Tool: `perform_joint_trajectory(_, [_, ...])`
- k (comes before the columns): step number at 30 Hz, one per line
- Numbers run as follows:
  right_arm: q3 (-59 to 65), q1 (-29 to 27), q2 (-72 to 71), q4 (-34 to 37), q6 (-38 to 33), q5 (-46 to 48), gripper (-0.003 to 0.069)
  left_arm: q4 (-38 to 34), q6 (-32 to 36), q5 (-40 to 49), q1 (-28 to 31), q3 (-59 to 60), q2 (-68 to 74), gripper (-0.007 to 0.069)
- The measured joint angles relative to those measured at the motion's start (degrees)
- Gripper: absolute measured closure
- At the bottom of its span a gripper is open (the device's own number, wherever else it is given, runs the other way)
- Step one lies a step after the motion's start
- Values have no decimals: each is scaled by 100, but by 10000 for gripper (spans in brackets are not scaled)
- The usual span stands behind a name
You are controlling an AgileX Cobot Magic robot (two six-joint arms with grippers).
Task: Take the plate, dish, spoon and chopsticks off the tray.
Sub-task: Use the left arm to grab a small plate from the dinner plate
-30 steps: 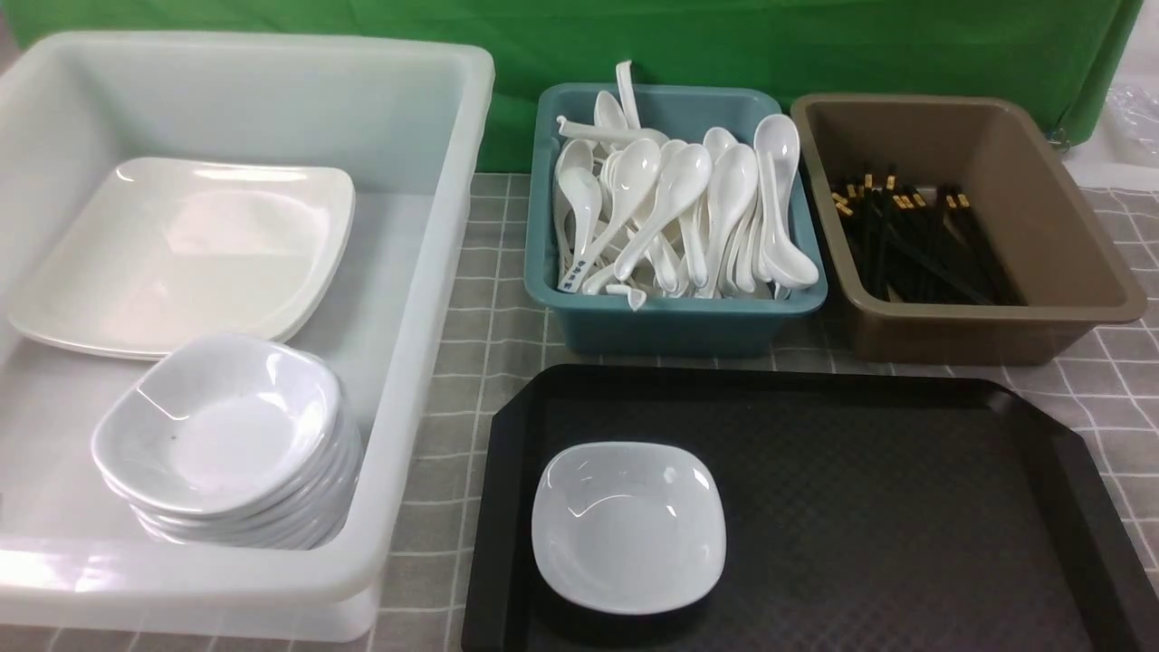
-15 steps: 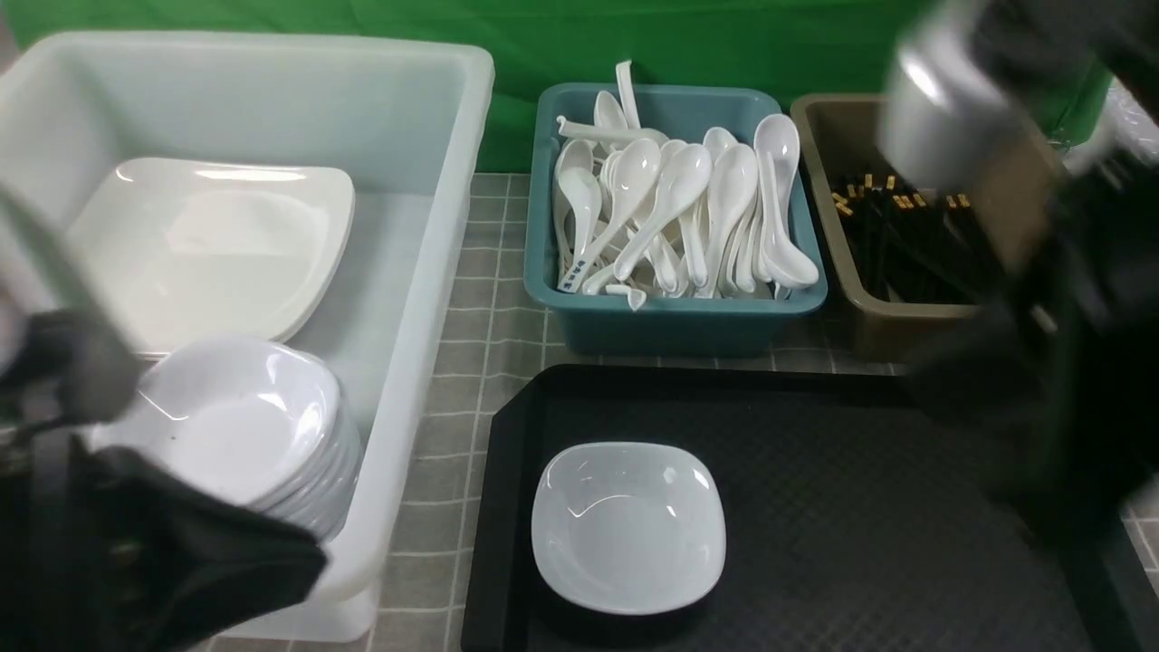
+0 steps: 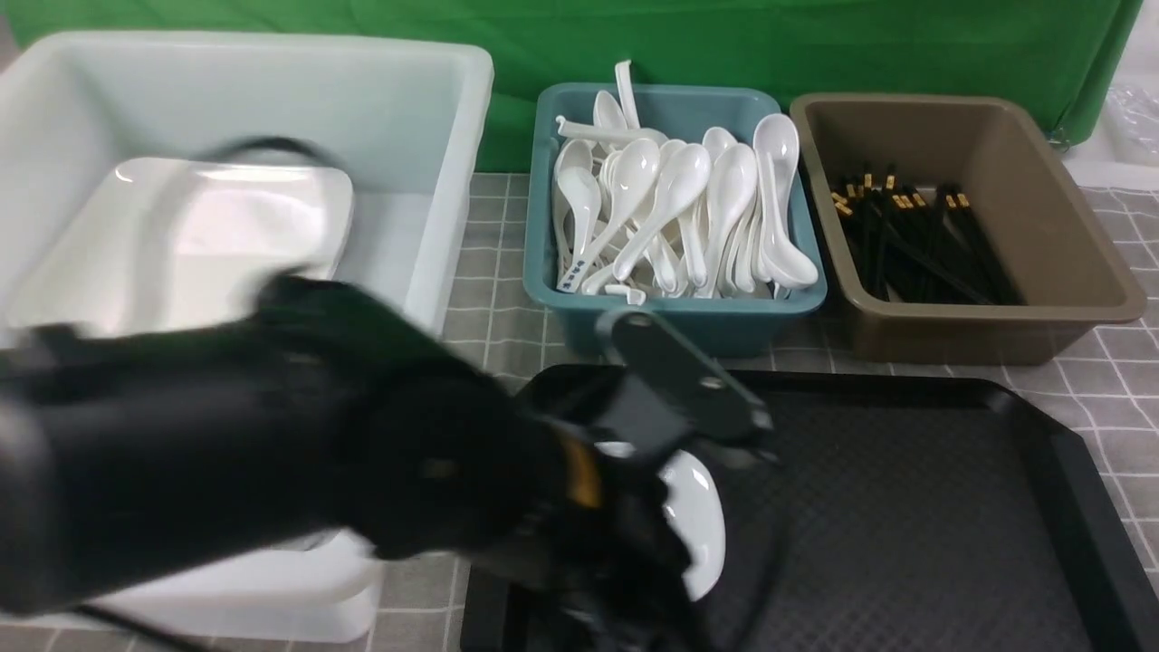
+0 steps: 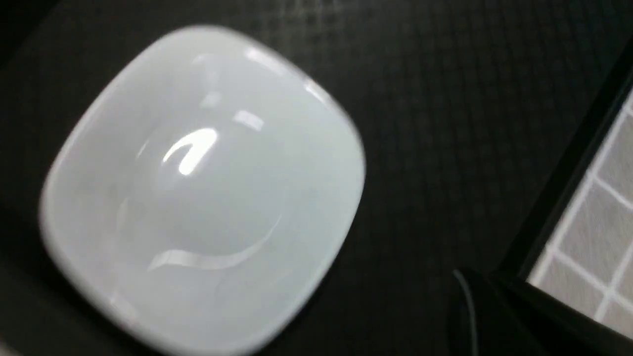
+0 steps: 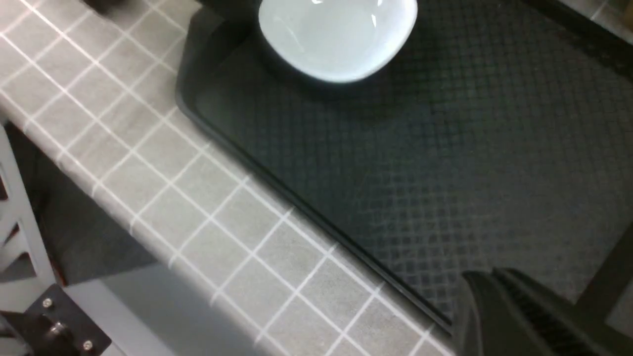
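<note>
Front view: the blurred left arm (image 3: pixel 272 453) reaches from the left across the near corner of the tray (image 3: pixel 905 525) and hides most of the dish (image 3: pixel 702 516), which sits on the tray's left part; only its right edge shows. Its claw cannot be made out here. Behind the arm a plate (image 3: pixel 208 217) lies in the white tub (image 3: pixel 272 100). Farther back stand a teal bin (image 3: pixel 670 326) heaped with spoons (image 3: pixel 679 199) and, to its right, a brown bin (image 3: pixel 996 317) holding black chopsticks (image 3: pixel 914 254) – all on a grey checked cloth (image 3: pixel 489 272).

Left wrist view: the dish (image 4: pixel 198 198) fills much of the picture, upright on the tray (image 4: pixel 435 123). The left gripper (image 4: pixel 467 316) shows only as a dark tip beside the tray's rim, apart from the dish; its jaws are together and grip nothing. The cloth (image 4: pixel 593 237) lies past the rim.

Right wrist view: the dish (image 5: pixel 341 39) rests near one corner of the tray (image 5: pixel 420 173), with the cloth (image 5: pixel 198 198) running along the table edge. The right gripper (image 5: pixel 494 301) hangs above the tray's rim, well apart from the dish – jaws closed, nothing in them.
</note>
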Motion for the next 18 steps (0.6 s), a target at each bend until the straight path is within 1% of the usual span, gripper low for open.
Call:
perform_joint_trajectory(1, [64, 0, -146, 0, 0, 5, 620, 301, -294, 54, -162, -279, 323, 613])
perform_joint_trajectory(4, [110, 0, -371, -2, -17, 12, 620, 685, -843, 341, -296, -850, 923, 592])
perform_joint_trajectory(6, [128, 0, -479, -7, -93, 45, 620, 1031, -1060, 718, -318, -1304, 1412, 552])
perform_joint_trajectory(9, [132, 0, -529, -7, -189, 59, 620, 1258, -1166, 1038, -318, -1826, 1880, 466])
perform_joint_trajectory(12, [134, 0, -529, -7, -392, 59, 611, 1442, -1254, 1120, -318, -2211, 2295, 340])
perform_joint_trajectory(13, [134, 0, -529, -7, -392, 59, 611, 1442, -1272, 1120, -318, -2226, 2295, 331])
perform_joint_trajectory(14, [134, 0, -529, -7, -443, 59, 608, 1603, -1447, 1124, -318, -2307, 2393, 284])
perform_joint_trajectory(15, [134, 0, -529, -7, -468, 59, 606, 1729, -1560, 1124, -318, -2335, 2449, 262])
perform_joint_trajectory(16, [139, 0, -529, -7, -534, 65, 605, 1928, -1888, 1112, -307, -2381, 2532, 204])
perform_joint_trajectory(18, [139, 0, -529, -7, -599, 74, 603, 2007, -2069, 1098, -244, -2406, 2624, 166])
